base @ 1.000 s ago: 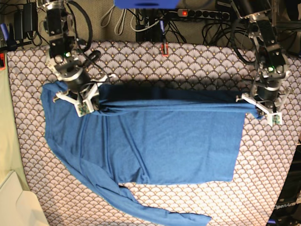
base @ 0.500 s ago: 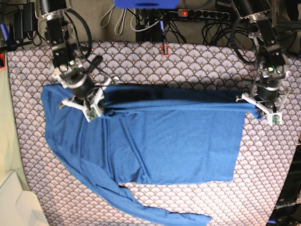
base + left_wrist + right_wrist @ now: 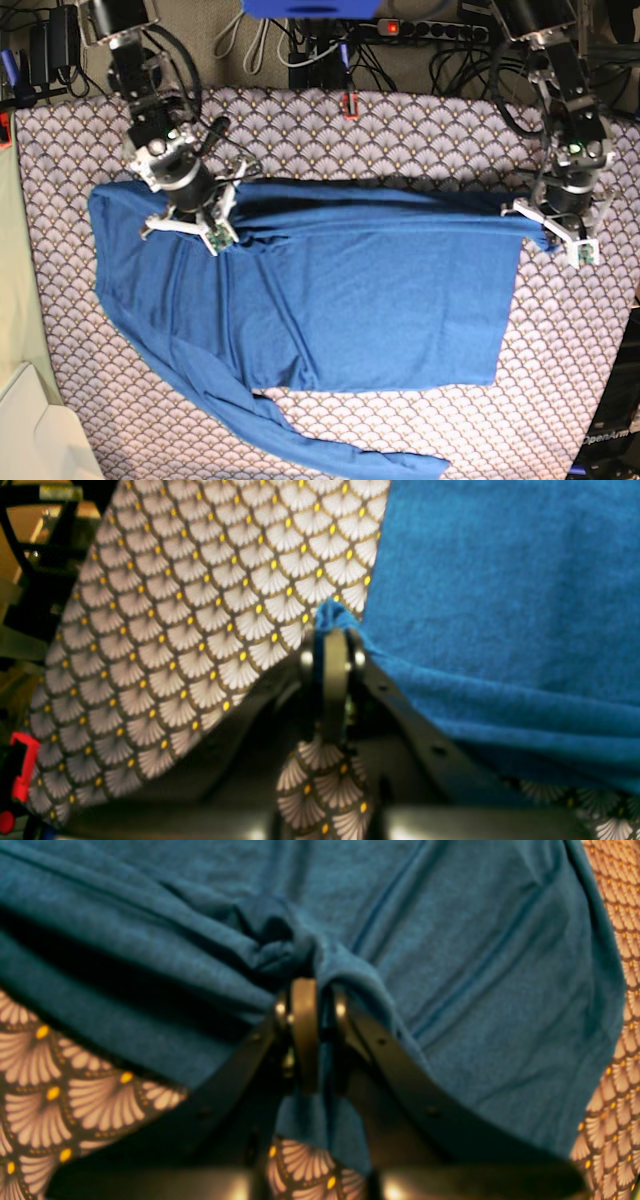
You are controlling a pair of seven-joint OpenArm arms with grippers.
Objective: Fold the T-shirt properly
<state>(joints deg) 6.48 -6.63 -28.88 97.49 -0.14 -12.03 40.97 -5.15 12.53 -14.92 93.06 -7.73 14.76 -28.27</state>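
T-shirt (image 3: 330, 300) lies spread across the middle of the scallop-patterned tablecloth (image 3: 400, 125), one long sleeve trailing toward the near edge. The step in hand looks like folding the far edge over toward the near one. The right gripper (image 3: 305, 1005) is clamped on bunched fabric at the shoulder, fingers nearly together. The left gripper (image 3: 332, 640) pinches the hem corner just as tightly. Next, both should carry the edge nearward together, keeping it taut.

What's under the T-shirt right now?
The scallop-patterned tablecloth shows all around the T-shirt and continues beneath it. Anything else under the fabric is covered and cannot be seen.
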